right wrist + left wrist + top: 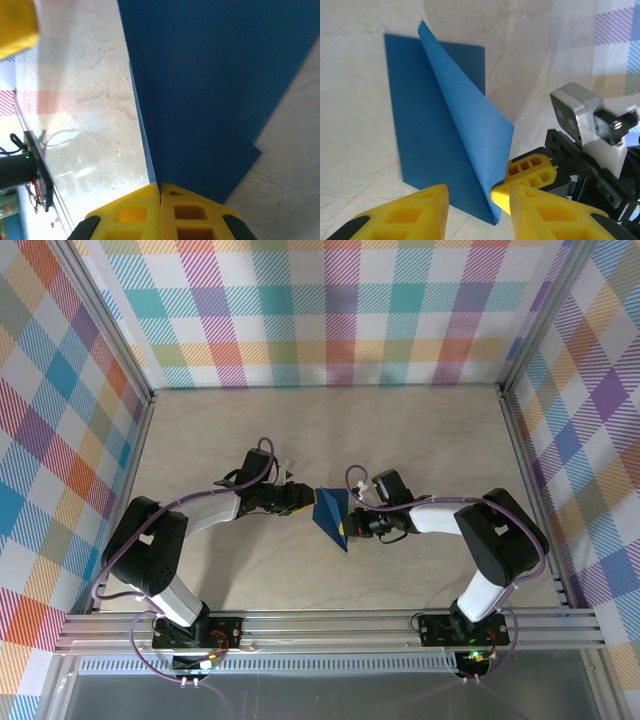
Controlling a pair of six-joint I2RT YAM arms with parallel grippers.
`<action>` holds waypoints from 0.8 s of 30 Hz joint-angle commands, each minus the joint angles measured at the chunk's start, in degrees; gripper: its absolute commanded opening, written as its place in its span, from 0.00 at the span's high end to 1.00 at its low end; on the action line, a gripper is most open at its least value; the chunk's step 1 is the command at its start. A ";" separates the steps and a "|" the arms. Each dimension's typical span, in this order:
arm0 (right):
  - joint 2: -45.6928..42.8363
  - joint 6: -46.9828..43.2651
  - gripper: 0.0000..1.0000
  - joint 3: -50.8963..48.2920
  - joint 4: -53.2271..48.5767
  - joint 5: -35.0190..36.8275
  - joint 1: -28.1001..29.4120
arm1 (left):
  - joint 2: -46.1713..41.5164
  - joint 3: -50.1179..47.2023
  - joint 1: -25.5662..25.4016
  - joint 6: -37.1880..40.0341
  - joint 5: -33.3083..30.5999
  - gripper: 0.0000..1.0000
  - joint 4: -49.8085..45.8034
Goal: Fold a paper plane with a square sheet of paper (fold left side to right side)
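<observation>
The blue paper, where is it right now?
In the top view, the blue paper sits centre, pinched by the right gripper, with the left gripper just left of it.

You'll find the thin dark-blue square sheet of paper (pixel 331 517) on the pale table (pixel 330 430), between both grippers. The left gripper (pixel 303 501) sits just left of it, and the right gripper (pixel 347 529) is at its right edge.

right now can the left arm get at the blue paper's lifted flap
Probably yes: the left tool stands part open, above and short of the lifted flap of the blue paper, nothing between. The right tool, shut on the same paper, crowds it.
</observation>
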 commanded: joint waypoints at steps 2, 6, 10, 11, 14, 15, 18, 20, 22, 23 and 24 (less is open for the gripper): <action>1.57 1.99 1.00 -1.71 5.92 -5.53 -0.91 | 3.81 2.77 -2.79 -1.41 -0.95 0.62 1.72; 1.97 2.05 1.00 -2.79 7.12 -5.35 -1.01 | 6.75 4.96 -5.08 -1.60 -1.66 0.62 1.38; 2.08 2.26 1.00 -3.58 7.99 -5.14 -1.11 | 8.86 6.48 -6.11 -1.50 -2.28 0.62 0.59; 2.17 2.24 1.00 -3.68 8.23 -5.21 -1.10 | 9.47 6.88 -6.34 -1.39 -2.35 0.62 0.29; 2.36 2.30 1.00 -3.88 8.51 -5.31 -1.18 | 11.02 8.17 -6.87 -1.04 -2.73 0.62 -0.73; 2.45 2.32 1.00 -3.87 8.54 -5.23 -1.19 | 11.59 8.62 -7.00 -0.79 -2.95 0.62 -1.31; 2.56 2.27 1.00 -3.96 8.64 -5.14 -1.19 | 12.83 9.84 -7.36 0.15 -3.86 0.62 -2.93; 2.66 2.22 1.00 -3.95 8.47 -5.22 -1.19 | 13.41 10.54 -7.45 0.60 -4.27 0.62 -3.85; 2.85 2.01 1.00 -3.88 8.42 -5.22 -1.19 | 14.00 11.06 -7.53 0.88 -4.78 0.62 -4.53; 2.99 1.96 1.00 -3.92 8.30 -5.22 -1.19 | 14.33 11.32 -7.49 1.02 -5.09 0.62 -4.89; 3.02 1.89 0.99 -3.93 8.29 -5.22 -1.19 | 14.63 11.59 -7.61 1.22 -5.43 0.62 -5.35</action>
